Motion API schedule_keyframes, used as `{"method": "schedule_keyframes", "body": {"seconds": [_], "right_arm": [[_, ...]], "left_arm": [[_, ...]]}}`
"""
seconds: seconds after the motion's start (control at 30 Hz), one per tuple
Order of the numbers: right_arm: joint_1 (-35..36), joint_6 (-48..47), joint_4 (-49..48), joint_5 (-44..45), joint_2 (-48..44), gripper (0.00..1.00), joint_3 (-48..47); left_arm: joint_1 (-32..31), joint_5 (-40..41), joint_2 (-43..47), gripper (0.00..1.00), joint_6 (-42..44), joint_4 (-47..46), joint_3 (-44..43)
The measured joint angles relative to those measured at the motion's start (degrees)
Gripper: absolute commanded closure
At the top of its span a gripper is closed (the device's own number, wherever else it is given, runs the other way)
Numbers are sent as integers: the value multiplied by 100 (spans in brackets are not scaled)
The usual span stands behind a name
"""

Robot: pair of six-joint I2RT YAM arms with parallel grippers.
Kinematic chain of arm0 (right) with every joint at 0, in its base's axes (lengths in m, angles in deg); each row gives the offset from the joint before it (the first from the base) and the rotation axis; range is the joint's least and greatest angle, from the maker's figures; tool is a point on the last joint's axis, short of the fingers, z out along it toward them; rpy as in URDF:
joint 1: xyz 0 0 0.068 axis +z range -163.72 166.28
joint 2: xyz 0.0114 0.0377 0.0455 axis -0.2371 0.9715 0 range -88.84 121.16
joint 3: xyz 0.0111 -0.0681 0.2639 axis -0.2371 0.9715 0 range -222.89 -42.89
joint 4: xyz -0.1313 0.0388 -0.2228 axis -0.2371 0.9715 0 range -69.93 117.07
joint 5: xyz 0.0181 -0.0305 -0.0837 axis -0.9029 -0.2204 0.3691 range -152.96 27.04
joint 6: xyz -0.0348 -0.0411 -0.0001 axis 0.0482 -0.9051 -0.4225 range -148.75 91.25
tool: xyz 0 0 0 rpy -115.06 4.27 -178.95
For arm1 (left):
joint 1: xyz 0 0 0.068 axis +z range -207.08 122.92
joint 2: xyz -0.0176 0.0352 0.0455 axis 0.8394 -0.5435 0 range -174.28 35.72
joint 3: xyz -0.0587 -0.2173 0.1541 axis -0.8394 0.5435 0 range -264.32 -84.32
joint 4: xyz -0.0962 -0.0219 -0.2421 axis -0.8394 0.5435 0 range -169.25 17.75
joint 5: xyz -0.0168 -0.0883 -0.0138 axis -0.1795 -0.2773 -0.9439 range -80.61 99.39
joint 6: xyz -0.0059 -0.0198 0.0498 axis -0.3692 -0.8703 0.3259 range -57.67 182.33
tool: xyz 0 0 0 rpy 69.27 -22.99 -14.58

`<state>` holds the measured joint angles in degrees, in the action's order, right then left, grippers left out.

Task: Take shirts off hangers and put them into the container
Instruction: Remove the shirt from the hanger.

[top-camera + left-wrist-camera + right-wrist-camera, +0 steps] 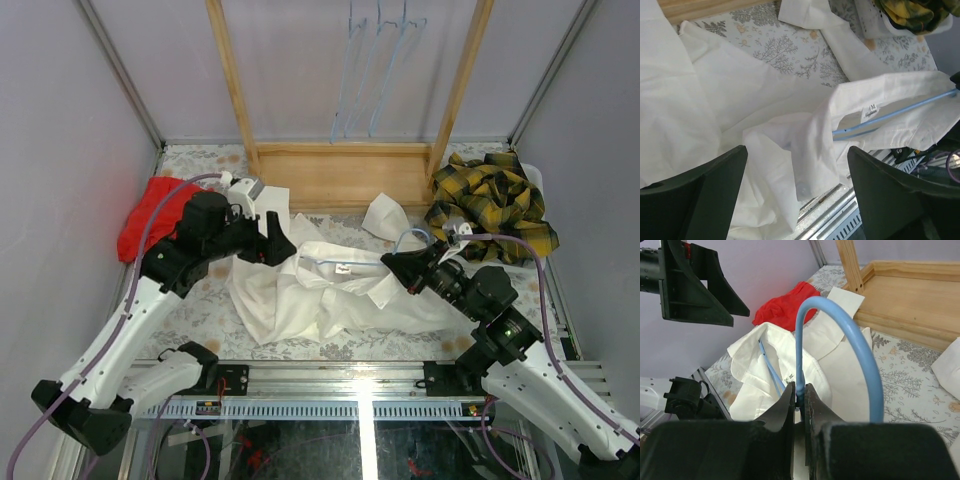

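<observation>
Right gripper (799, 392) pinched shut on hanger (816, 301), at the foot of its hook. White shirt (755, 355) draped on that hanger, just ahead of and below the jaws. Left gripper (795, 165) hovered wide open over the collar, holding nothing. Plaid shirt (495, 205) lay in container (533, 175), beyond the right gripper.

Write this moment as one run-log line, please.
left gripper: open over white shirt | right gripper: shut on hanger hook | white shirt: held up, hanger inside collar | plaid shirt: in container
</observation>
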<state>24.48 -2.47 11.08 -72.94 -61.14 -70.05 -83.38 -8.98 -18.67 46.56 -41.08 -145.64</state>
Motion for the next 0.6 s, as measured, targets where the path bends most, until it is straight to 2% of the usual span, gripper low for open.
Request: {"method": "schedule_keyframes", "body": {"seconds": [0.17,0.2,0.27,0.37,0.43,0.5,0.6], "right_arm": [[0,2,98,48,-37,100,9],[0,4,96,48,-39,100,9],[0,2,103,46,-37,100,9],[0,-4,142,50,-42,100,9],[0,-22,232,90,-63,100,9],[0,-44,341,133,-103,100,9],[0,-83,400,103,-199,100,9]], "left_arm": [[-490,105,-326,36,98,59,-15],[-612,188,-400,42,114,87,-20],[-859,385,-584,64,133,155,-46],[-1054,785,-752,79,98,251,-76],[-1073,1163,-752,92,44,295,-83],[-1073,1506,-667,97,-31,313,-83],[-1084,1917,-492,99,-118,326,-90]]}}
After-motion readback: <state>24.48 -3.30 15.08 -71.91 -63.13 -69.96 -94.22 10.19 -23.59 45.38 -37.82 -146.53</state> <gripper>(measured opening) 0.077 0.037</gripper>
